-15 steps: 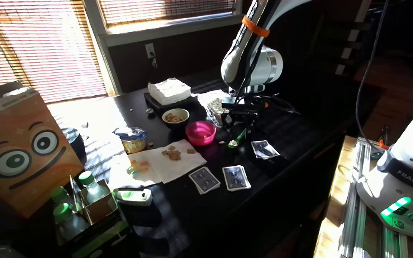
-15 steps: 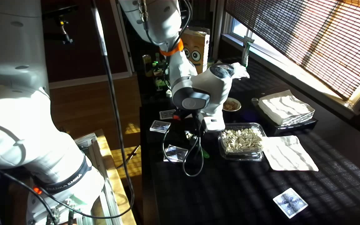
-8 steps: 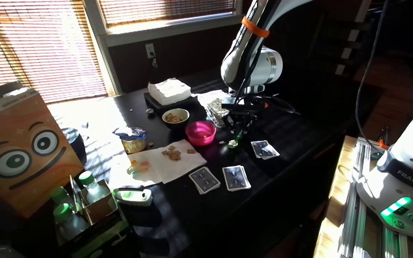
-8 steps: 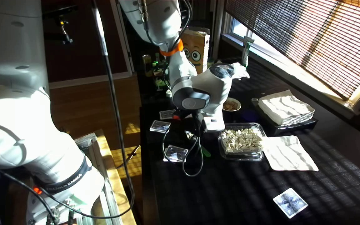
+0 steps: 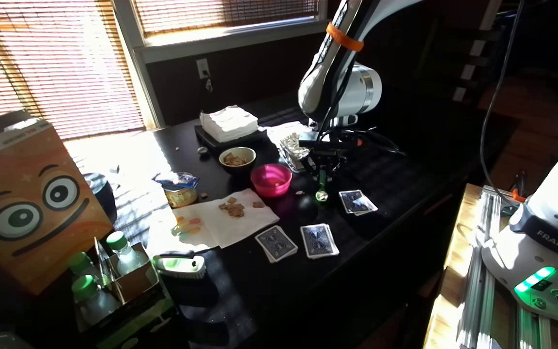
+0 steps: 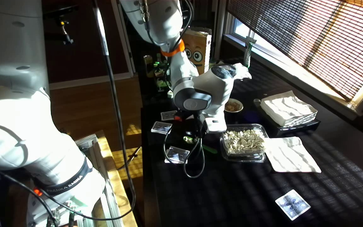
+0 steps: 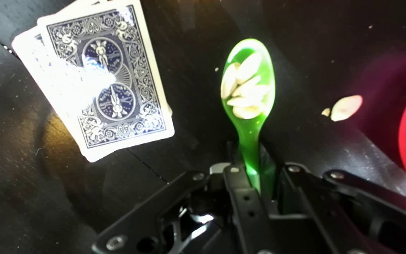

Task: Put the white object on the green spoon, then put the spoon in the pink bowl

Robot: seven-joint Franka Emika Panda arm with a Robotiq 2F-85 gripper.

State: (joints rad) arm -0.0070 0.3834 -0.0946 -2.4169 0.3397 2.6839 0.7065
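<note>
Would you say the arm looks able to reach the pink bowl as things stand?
Probably yes: the gripper, closed on the green spoon, is near the pink bowl, with only a loose seed and crumb visible between.

Sunlit blinds (image 5: 56, 68); dark wall (image 5: 175, 89); wooden floor (image 6: 83, 107) — black, sun-striped table (image 6: 232, 192)

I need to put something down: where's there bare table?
Free: the tabletop bordered by the clear container, white napkin, lone card and card pile; a slim gap between that pile and the green spoon. Crowded: around the pink bowl, with the dark bowl, food-strewn napkin and the gripper near it.
</note>
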